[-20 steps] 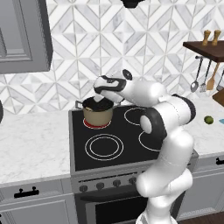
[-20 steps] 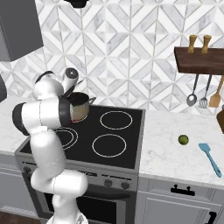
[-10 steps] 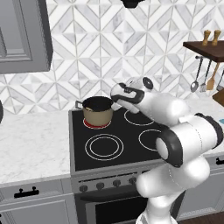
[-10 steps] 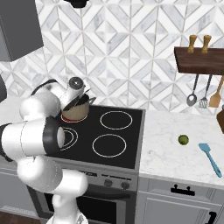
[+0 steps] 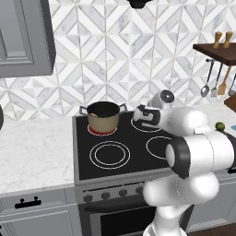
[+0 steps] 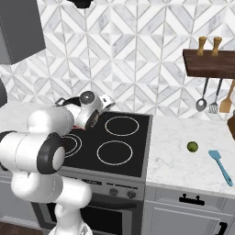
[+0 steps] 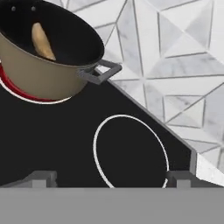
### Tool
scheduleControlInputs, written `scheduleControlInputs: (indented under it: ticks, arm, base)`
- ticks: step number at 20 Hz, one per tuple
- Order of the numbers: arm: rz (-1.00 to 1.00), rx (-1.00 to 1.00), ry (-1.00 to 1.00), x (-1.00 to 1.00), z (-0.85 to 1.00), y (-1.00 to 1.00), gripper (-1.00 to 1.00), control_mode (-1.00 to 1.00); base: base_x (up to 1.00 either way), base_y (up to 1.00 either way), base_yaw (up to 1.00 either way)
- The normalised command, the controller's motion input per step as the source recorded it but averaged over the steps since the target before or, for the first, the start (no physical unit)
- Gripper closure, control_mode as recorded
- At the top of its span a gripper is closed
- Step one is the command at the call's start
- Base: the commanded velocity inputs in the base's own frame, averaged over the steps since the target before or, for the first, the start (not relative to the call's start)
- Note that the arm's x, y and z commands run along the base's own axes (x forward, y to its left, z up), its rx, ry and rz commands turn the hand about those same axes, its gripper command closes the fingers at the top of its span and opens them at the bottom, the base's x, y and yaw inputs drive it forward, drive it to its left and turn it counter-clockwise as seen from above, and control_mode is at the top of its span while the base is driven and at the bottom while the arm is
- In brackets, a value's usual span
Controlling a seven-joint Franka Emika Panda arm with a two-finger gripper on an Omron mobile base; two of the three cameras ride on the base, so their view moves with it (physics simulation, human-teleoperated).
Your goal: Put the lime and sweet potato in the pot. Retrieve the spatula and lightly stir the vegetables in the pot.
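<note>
A black stovetop [image 6: 114,147] with four white burner rings serves as the landmark. Behind it rises a grey-and-white diamond-tiled backsplash [image 6: 137,59]. Marble counter [image 5: 32,147] flanks it on both sides. Up and to its right, a dark wooden shelf [image 6: 209,63] carries two shakers [image 6: 209,45], with utensils [image 6: 212,98] hanging beneath. A grey cabinet [image 5: 23,39] hangs up to its left.

Geometric white-grey tiled backsplash [image 5: 115,55] — marble counter [image 6: 183,160], grey cabinets [image 5: 23,39], black stovetop [image 6: 114,151].
</note>
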Motion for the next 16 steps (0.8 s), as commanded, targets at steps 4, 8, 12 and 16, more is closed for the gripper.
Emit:
scheduleControlInputs:
  ticks: [4,8,12,16]
  arm:
    - [-0.36,-0.09,0.21,0.00,0.00,-1.00,-1.00,-1.00]
    - [-0.33,0.00,0.20,0.00,0.00,-1.00,-1.00,-1.00]
    - [-0.28,0.00,0.14,0.00,0.00,-1.00,-1.00,-1.00]
    - [-0.29,0.00,0.09,-0.02,0.00,-1.00,-1.00,-1.00]
  base:
    - [0.00,0.00,0.00]
    - [0.00,0.00,0.00]
    - [0.00,0.00,0.00]
    - [0.00,0.00,0.00]
